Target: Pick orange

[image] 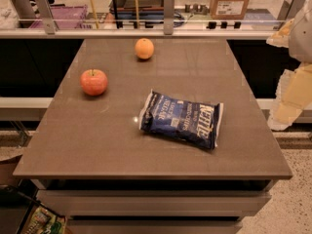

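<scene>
The orange (144, 48) is a small round matte fruit resting on the far middle of the brown table (97, 145). My gripper (282, 112) hangs at the right edge of the view, beyond the table's right side and well away from the orange. It holds nothing that I can see.
A red apple with a stem (93, 82) sits left of centre. A blue chip bag (181, 118) lies flat in the middle, nearer the front. A glass railing (168, 13) runs behind the table's far edge, with boxes beyond it.
</scene>
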Tool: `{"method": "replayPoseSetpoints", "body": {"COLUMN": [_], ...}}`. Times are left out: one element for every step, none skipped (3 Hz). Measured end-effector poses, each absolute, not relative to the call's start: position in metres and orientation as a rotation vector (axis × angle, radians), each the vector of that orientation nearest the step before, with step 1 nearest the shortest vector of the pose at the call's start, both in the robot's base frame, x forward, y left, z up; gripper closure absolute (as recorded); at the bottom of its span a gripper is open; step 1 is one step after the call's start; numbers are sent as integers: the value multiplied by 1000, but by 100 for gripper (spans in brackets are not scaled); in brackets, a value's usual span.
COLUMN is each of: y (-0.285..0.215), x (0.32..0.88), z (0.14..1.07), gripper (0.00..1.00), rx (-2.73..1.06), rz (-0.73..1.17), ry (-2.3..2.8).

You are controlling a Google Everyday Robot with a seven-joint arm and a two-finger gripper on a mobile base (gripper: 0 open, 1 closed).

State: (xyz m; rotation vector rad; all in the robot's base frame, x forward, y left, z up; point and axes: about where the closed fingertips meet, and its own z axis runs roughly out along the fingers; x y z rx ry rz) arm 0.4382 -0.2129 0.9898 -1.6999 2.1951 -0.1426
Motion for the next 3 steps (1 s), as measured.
{"method": "replayPoseSetpoints", "body": {"y": [-213,-212,-213], "x": [441,453,464], "z": [992,995,997], "gripper": [0,0,0], "rx": [-1675,-1585,-1425], "rz": [-146,-117,-53], "ry": [2189,2215,2239]}}
